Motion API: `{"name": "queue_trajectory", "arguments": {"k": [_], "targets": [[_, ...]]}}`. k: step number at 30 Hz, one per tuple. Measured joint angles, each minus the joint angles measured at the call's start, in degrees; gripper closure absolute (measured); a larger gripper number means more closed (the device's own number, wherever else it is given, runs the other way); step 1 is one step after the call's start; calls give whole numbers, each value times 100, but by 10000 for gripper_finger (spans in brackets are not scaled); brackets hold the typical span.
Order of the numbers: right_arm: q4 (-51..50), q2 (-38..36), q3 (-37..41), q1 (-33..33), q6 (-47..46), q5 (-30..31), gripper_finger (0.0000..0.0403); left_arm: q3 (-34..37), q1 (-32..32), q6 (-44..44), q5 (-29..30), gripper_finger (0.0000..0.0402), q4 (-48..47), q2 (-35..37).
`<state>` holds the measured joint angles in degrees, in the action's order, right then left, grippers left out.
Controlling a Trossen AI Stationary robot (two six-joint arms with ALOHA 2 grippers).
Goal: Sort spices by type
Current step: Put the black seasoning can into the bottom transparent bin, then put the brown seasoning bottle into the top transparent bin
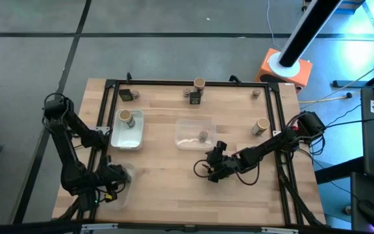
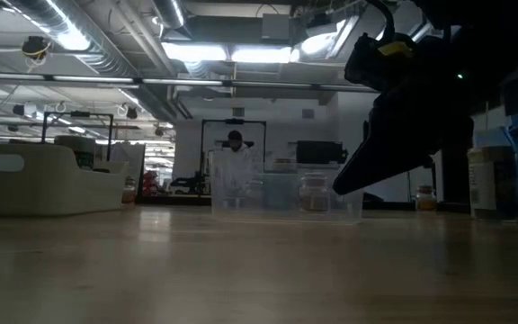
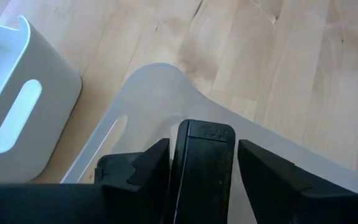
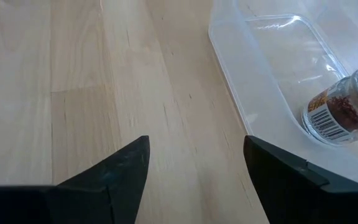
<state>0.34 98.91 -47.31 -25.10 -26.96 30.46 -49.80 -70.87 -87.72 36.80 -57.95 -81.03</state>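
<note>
A pale wooden tabletop point(image 1: 167, 175) edged by a black frame fills the workspace, grey floor around it. Nearest the front edge, the left gripper point(image 3: 199, 180) is clenched on a dark grey rectangular packet point(image 3: 202, 165), held over a frosted clear plastic tray point(image 3: 148, 93) at the front left corner. The right gripper point(image 4: 194, 168) hangs just above bare wood near the front centre, fingers spread and empty.

Farther in, a clear rectangular plastic tray point(image 1: 186, 127) at mid-table holds a small squat round jar with a barcode label point(image 4: 340, 112), and a white tray point(image 1: 135, 140) to its left holds a tan-topped cylindrical jar point(image 1: 126, 117). Another tan-topped jar point(image 1: 260, 126) stands near the right edge. Along the far edge sit more jars and packets.

The jars look rigid, light and smooth-sided, so likely to slip or topple; a grip across the body below the lid should suit. The packet seems stiff enough to hold by its flat faces.
</note>
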Motion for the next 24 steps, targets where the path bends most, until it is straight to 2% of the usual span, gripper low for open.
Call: {"name": "queue_trajectory", "arguments": {"k": [10,19,24], "targets": [[0,0,0,0,3,-1,142,-3,9,-104,-60,171,7,38],[-3,0,0,0,20,-1,142,-277,278,74,-114,167,11,587],[-3,0,0,0,20,-1,142,-304,535,267,250,167,52,915]]}}
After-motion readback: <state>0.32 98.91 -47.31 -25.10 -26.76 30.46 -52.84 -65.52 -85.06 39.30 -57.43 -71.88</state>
